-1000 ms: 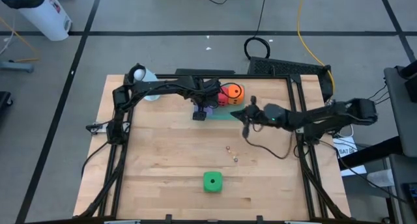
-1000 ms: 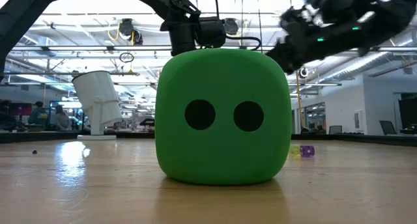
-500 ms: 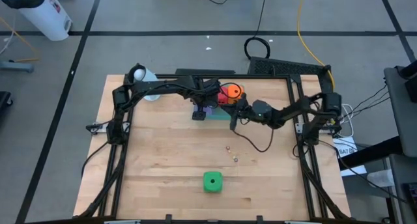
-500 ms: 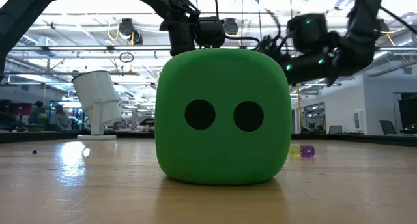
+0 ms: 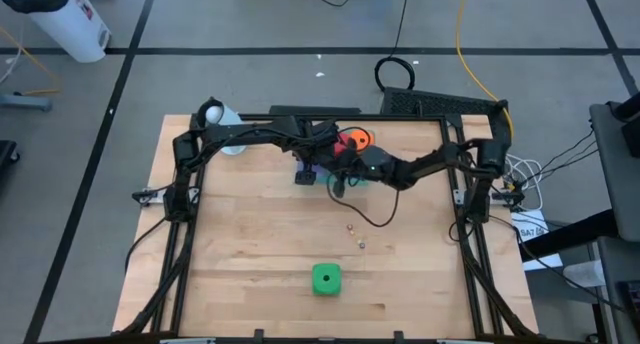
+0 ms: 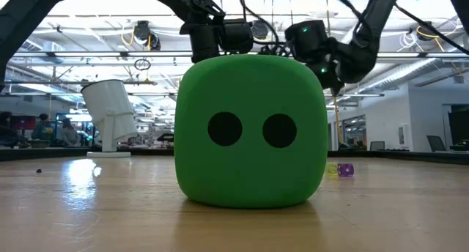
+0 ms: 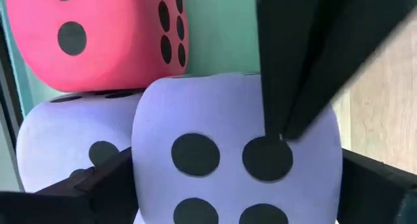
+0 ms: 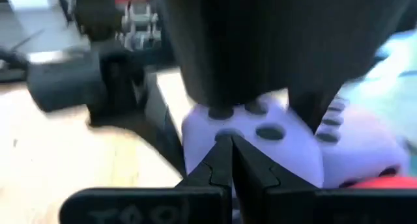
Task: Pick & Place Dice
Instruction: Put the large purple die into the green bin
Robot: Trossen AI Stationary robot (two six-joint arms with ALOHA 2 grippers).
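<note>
We have both grippers crowded over the same spot at the table's 12 o'clock edge, where the teal tray point(image 5: 352, 176) holds four of the dice — the orange die point(image 5: 357, 140) and red die point(image 5: 343, 147) toward the far side, the two purple ones nearer us. The left gripper point(image 5: 312, 172) sits right over the purple die point(image 7: 234, 152); its wrist view shows a dark finger point(image 7: 104, 191) low on either flank of that die, spread wider than the cube, with the second purple die point(image 7: 71, 142) tucked behind it and the red one above. We can't tell whether those fingers are actually pressing, so left grip state is unknown. The right gripper point(image 5: 340, 184) comes in from 3 o'clock and ends just beside the left one; in its own wrist view the fingertips point(image 8: 229, 160) meet in a closed point, holding nothing, aimed at the same purple die. The relation that matters: the green die point(image 5: 326, 279) sits alone near the 6 o'clock edge, well apart from both grippers, roughly straight toward 6 from the tray. A cube has no long axis, so approach angle is free. Neither arm is clearly nearer — the right is marginally closer to it and, as we judge it, is the free one to send.
</note>
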